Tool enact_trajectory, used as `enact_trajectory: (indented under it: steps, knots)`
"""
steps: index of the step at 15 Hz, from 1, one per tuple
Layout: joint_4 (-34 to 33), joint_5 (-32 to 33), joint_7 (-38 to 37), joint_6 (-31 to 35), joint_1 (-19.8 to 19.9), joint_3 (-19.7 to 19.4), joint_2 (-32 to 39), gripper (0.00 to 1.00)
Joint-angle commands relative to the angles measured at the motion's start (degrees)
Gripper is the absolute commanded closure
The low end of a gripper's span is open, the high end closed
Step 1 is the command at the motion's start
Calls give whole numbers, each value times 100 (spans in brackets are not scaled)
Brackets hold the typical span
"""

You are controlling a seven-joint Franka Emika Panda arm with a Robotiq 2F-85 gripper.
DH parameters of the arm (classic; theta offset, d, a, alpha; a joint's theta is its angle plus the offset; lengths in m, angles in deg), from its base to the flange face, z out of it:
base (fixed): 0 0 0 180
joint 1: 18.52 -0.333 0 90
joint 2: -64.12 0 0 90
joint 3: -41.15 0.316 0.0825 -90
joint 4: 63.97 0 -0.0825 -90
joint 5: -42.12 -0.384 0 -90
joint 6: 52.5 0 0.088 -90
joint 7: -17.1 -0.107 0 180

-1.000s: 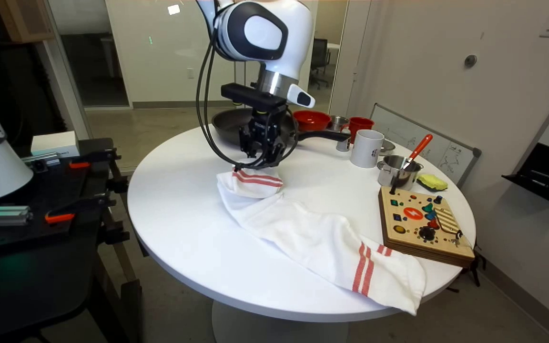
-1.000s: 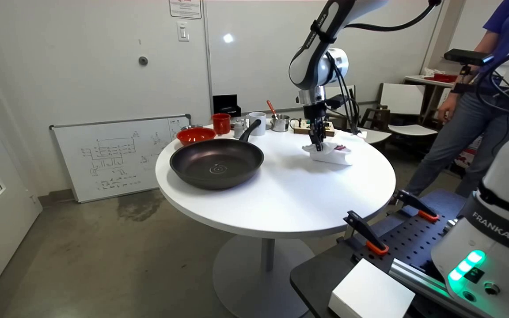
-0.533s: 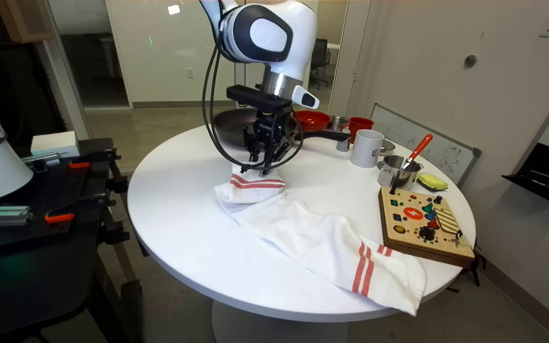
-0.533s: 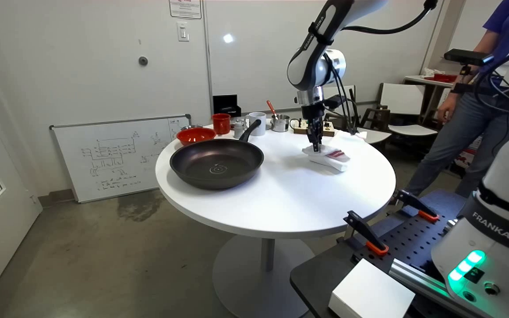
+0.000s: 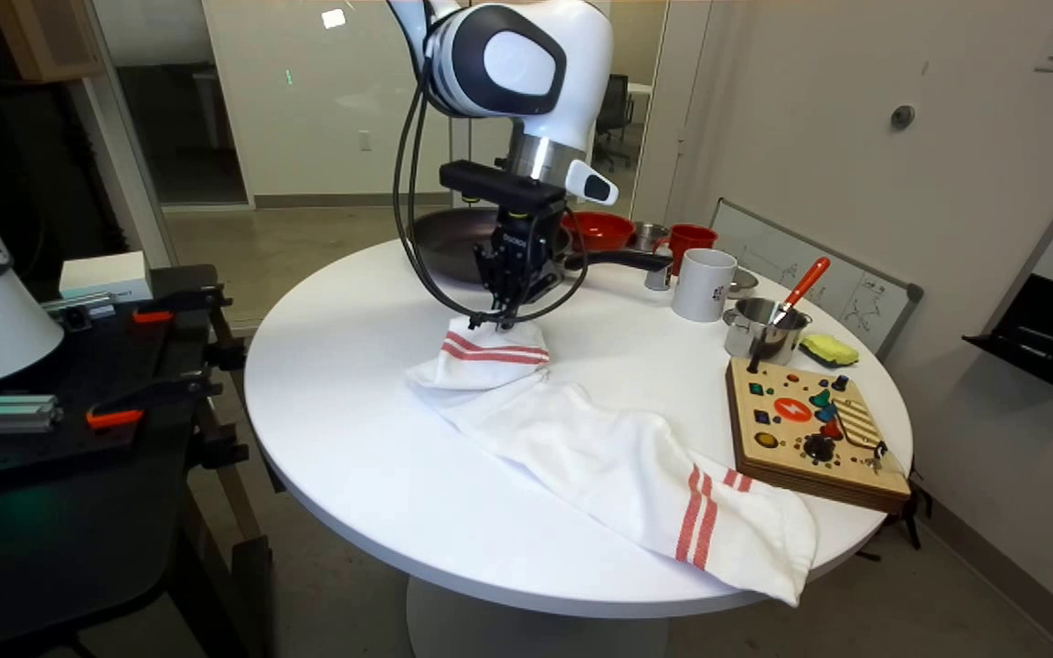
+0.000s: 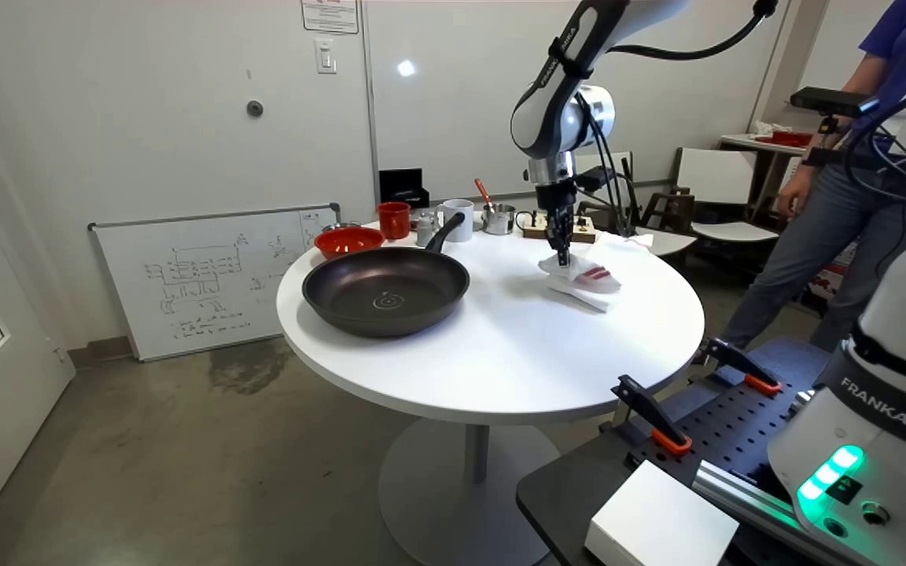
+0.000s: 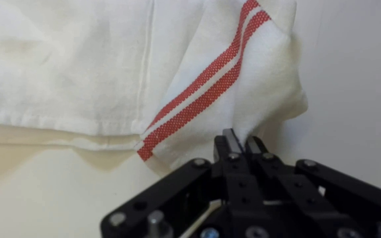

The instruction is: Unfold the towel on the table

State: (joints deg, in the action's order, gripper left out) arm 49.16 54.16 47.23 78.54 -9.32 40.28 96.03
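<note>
As an exterior view picks it up, the Robotiq gripper (image 5: pixel 501 322) points down at the folded-over end of the red-striped white dish towel (image 5: pixel 572 439), which lies on the round white table (image 5: pixel 335 429); the cloth sprawls diagonally across the top, its far end just beside the wooden control board (image 5: pixel 787 443), a corner out over the rim; beyond the board stands a steel pot (image 5: pixel 749 336) with a red-handled utensil (image 5: pixel 805 281) in it, a white mug (image 5: pixel 704 285) near it; over in an exterior view, the black frying pan (image 6: pixel 382 287) sits well apart from the towel, a red bowl (image 6: pixel 348 240) just behind it, while a person in a blue shirt (image 6: pixel 815 236) stands at the right edge; down at the wrist view, the fingers (image 7: pixel 233 142) are clenched together, a tuck of towel pinched between their tips; the red stripes slant up and to the right.
</note>
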Motion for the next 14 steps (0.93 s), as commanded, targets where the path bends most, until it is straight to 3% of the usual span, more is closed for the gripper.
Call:
enact_trajectory:
  steps: [1,14]
  knots:
    - [-121,-128,102,-196,75,100,-5,96]
    - [14,-868,-236,-1095,7,415,-262,96]
